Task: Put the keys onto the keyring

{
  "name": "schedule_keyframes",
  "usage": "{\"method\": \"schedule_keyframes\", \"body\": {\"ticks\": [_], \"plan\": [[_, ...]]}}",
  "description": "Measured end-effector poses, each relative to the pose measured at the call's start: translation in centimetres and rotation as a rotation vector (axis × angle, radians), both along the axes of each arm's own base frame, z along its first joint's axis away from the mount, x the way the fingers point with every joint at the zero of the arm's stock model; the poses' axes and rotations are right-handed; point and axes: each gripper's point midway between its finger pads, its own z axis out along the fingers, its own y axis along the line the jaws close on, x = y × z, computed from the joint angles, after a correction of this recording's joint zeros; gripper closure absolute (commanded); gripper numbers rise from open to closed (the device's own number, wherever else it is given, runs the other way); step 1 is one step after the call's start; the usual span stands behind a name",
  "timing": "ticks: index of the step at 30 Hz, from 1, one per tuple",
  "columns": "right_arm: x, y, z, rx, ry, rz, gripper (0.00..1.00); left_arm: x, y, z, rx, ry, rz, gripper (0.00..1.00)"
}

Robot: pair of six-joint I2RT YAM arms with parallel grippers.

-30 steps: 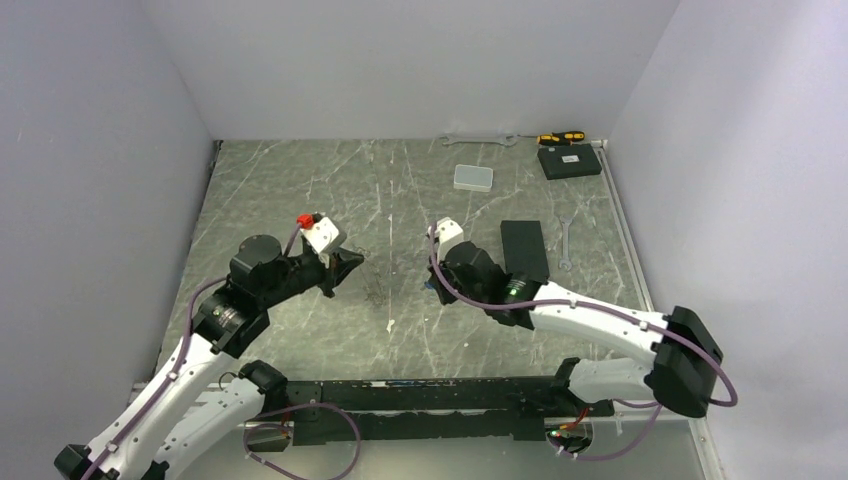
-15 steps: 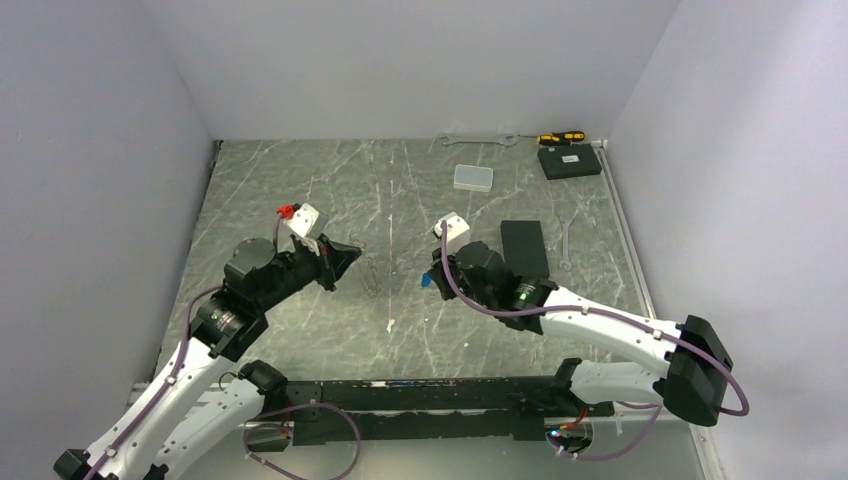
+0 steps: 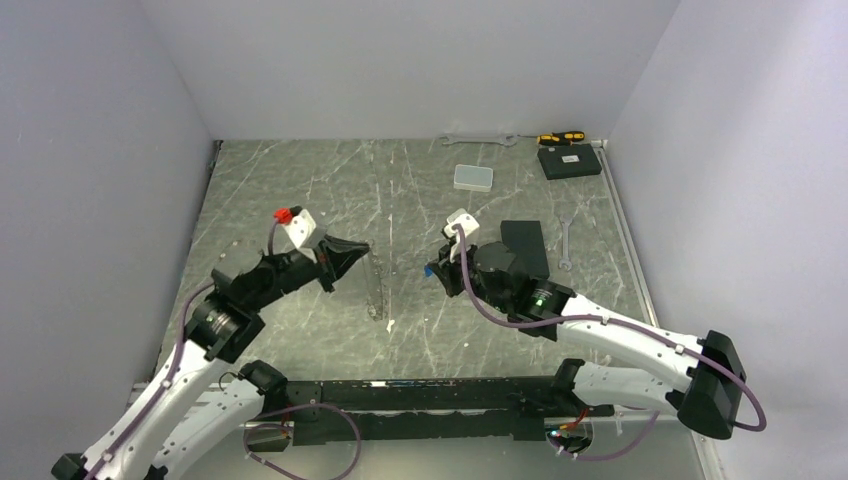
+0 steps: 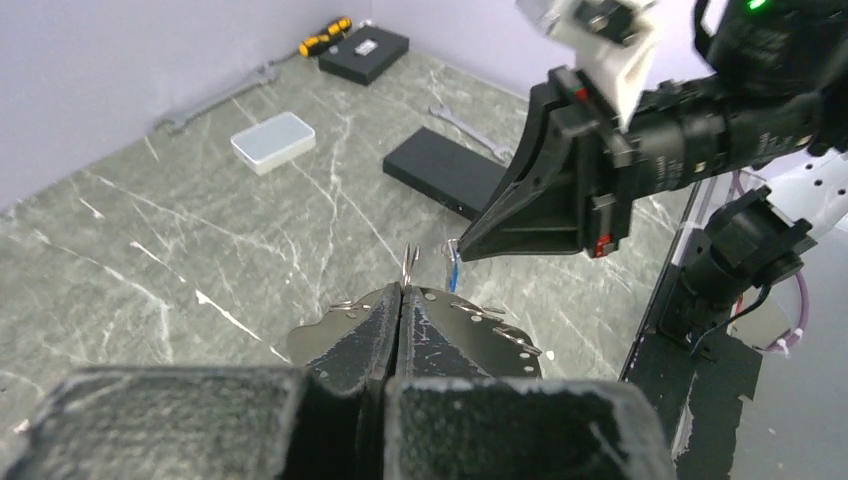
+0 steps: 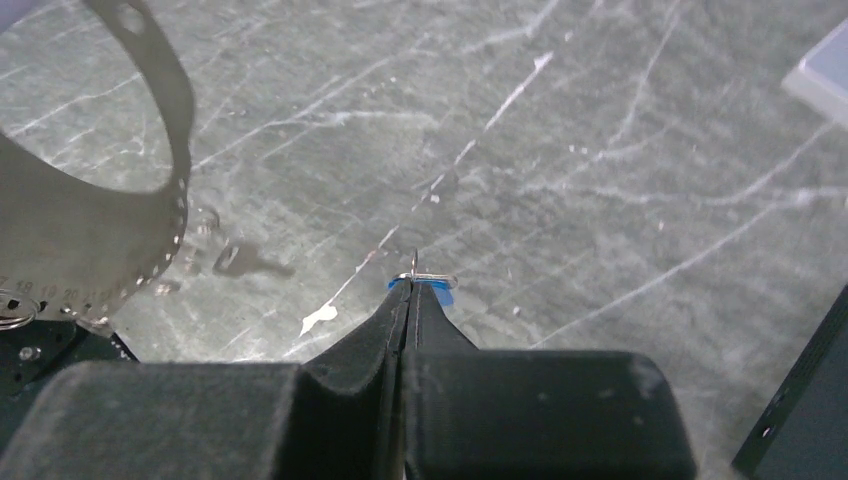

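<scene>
We found the left gripper [image 4: 403, 292] with its scuffed black fingers pressed flat together. They were nipping a thin bright wire of the keyring [image 4: 408, 262], which stuck up just above the tips at the middle of the left wrist view. In the overhead view that gripper [image 3: 360, 248] sat left of centre. The keyring [image 3: 377, 290] showed there as a narrow pale loop running down from its tip toward the table [image 3: 300, 190].

From the right wrist, the keyring [image 5: 172, 110] filled the upper left. It was a flat, dull-shiny grey band curving into an open oval, with a lower edge lined with tiny beads. Below it lay a small grey key-shaped piece [image 5: 240, 262]; we could not tell whether it was the plain key or a shadow.

The right gripper [image 5: 408, 295] was also clamped tight, pinching the blue key [image 5: 438, 290]. Only a sliver of bright blue plastic and a small wire loop showed past the tips. Seen from the left wrist, the right gripper [image 4: 462, 247] was a tapering black wedge, and the blue key [image 4: 452, 272] hung just below its point, near the keyring wire but apart from it.

Further out, the table was grey-green stone with white veins. On it sat a matte black slab [image 3: 524, 250], a frosted clear box [image 3: 472, 178] and a slim silver wrench [image 3: 565, 245].
</scene>
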Motion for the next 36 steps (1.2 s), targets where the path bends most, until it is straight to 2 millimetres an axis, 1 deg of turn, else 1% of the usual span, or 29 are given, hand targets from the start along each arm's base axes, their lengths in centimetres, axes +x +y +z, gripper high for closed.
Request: {"method": "schedule_keyframes", "body": {"ticks": [2, 4, 7, 10, 13, 18, 20, 23, 29, 36], "plan": [[-0.1, 0.4, 0.7, 0.0, -0.035, 0.039, 1.0, 0.7, -0.4, -0.6, 0.024, 0.022, -0.006, 1.0], [-0.3, 0.7, 0.9, -0.015, -0.062, 0.08, 1.0, 1.2, -0.9, -1.6, 0.048, 0.053, -0.02, 1.0], [-0.6, 1.3, 1.5, -0.033, -0.095, 0.143, 1.0, 1.3, -1.4, -3.3, 0.088, 0.104, -0.05, 1.0], [-1.4, 1.9, 2.5, -0.042, -0.146, 0.233, 1.0, 1.3, -1.8, -4.2, 0.113, 0.143, -0.076, 1.0], [-2.3, 2.3, 3.7, -0.051, -0.184, 0.312, 1.0, 1.4, -2.0, -4.3, 0.123, 0.17, -0.088, 1.0], [-3.4, 3.0, 6.1, -0.043, -0.253, 0.419, 1.0, 1.5, -2.6, -3.5, 0.121, 0.174, -0.13, 1.0], [-3.8, 3.2, 6.8, -0.047, -0.27, 0.453, 1.0, 1.4, -2.7, -3.7, 0.126, 0.187, -0.143, 1.0], [-4.1, 3.5, 7.1, -0.052, -0.28, 0.49, 1.0, 1.1, -2.8, -4.1, 0.134, 0.209, -0.159, 1.0], [-4.7, 4.0, 6.2, -0.066, -0.255, 0.54, 1.0, 1.0, -3.0, -4.9, 0.149, 0.235, -0.186, 1.0], [-5.3, 4.2, 6.3, -0.049, -0.241, 0.57, 1.0, 0.9, -3.2, -5.5, 0.164, 0.238, -0.227, 1.0]]}}
